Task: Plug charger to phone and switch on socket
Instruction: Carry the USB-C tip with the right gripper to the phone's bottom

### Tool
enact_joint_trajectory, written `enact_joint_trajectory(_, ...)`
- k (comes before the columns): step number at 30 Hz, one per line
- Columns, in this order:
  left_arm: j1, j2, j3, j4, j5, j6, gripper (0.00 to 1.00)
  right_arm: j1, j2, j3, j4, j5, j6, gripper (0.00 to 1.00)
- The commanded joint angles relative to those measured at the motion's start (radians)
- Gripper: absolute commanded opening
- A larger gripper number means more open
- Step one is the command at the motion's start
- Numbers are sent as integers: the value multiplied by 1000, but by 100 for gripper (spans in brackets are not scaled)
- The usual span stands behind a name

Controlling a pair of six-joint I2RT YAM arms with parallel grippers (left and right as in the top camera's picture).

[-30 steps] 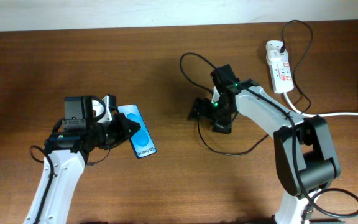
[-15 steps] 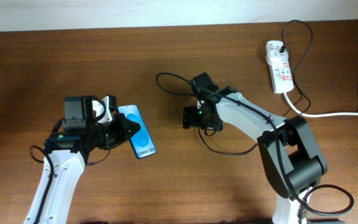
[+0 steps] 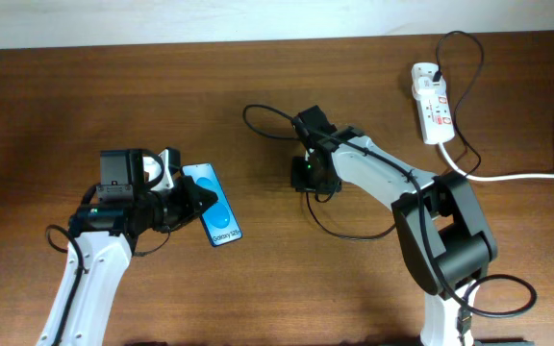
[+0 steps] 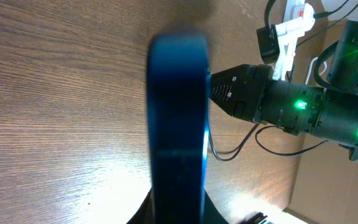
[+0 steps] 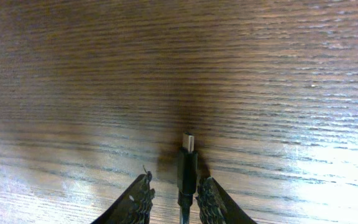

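The phone (image 3: 217,213), blue screen up and tilted, is held at the middle of its long left edge in my left gripper (image 3: 186,204), which is shut on it. In the left wrist view the phone (image 4: 178,124) shows edge-on, rising from between the jaws of the left gripper (image 4: 178,214). The charger is a thin black cable (image 3: 354,234) looping over the table. Its plug tip (image 5: 187,168) lies flat between the fingers of my right gripper (image 5: 176,190). The right pad (image 5: 207,196) touches it and the left pad stands a small gap away. The white socket (image 3: 432,104) lies at the far right.
A thick white cord (image 3: 537,175) runs from the socket to the right table edge. The right arm's own cable loops near the middle of the table's far side (image 3: 267,120). The right arm (image 4: 303,112) reaches towards the phone in the left wrist view.
My right gripper has moved left along the cable, come down over the plug tip and narrowed its jaws around it. The left arm and phone have not moved.
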Motion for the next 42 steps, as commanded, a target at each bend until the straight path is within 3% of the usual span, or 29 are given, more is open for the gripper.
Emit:
enact_joint_trajectory(1, 3, -10, 12, -1, 15, 17, 0, 1, 135, -67, -20, 16, 2, 17)
enact_joint_trajectory(4, 3, -10, 12, -7, 15, 17, 0, 1, 136, -66, -27, 16, 2, 4)
enact_joint_trajectory(9, 3, -10, 12, -22, 16, 17, 0, -6, 125, -57, -65, 11, -10, 4)
enact_joint_trajectory(13, 3, -10, 12, -23, 17, 17, 0, -39, 48, -9, -192, -20, -117, 4)
enact_joint_trajectory(22, 3, -10, 12, -12, 73, 17, 0, -156, -358, -3, -452, -309, -328, 4)
enact_joint_trajectory(28, 3, -10, 12, 5, 122, 19, 0, -190, -602, -3, -614, -399, -417, 4)
enact_joint_trajectory(32, 3, -10, 12, 53, 188, 21, 0, -190, -735, -9, -699, -631, -534, 4)
enact_joint_trajectory(37, 3, -10, 12, 275, 367, 21, 0, -190, -857, -114, -674, -905, -631, 4)
enact_joint_trajectory(42, 3, -10, 12, 440, 432, -61, 0, -190, -864, -283, -467, -1078, -631, 4)
